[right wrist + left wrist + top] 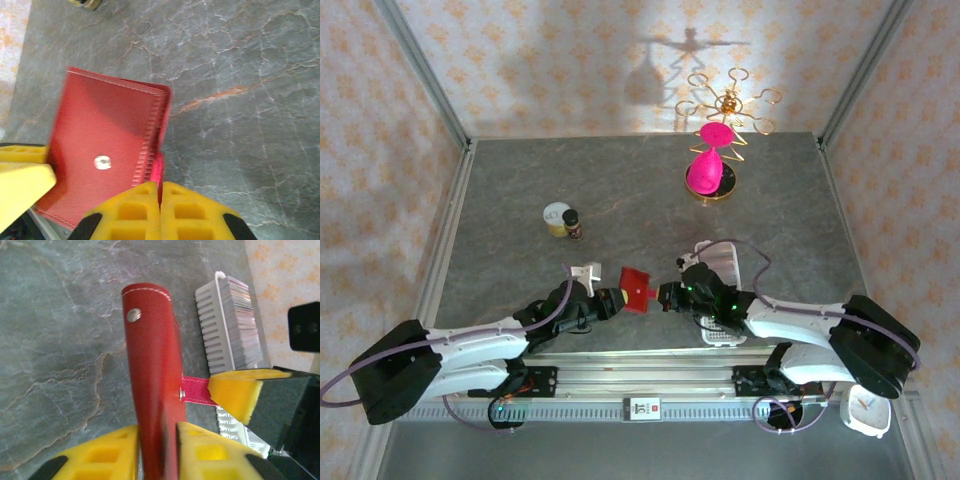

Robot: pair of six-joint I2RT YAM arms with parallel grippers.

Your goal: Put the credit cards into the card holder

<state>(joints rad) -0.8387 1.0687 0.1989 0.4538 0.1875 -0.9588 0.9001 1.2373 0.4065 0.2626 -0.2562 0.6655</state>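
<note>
White slotted tray of credit cards: just right of card holder. Jar, small bottle: well behind-left. Card holder between grippers; left gripper clamped across its faces, right gripper pinched together on snap tab.

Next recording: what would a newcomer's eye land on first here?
The red card holder, held over the grey table near its front edge: the left claw clamps its body while the right claw pinches its snap tab. Next, the gold wire stand carrying bright pink pieces at the back, a little right of centre.
</note>
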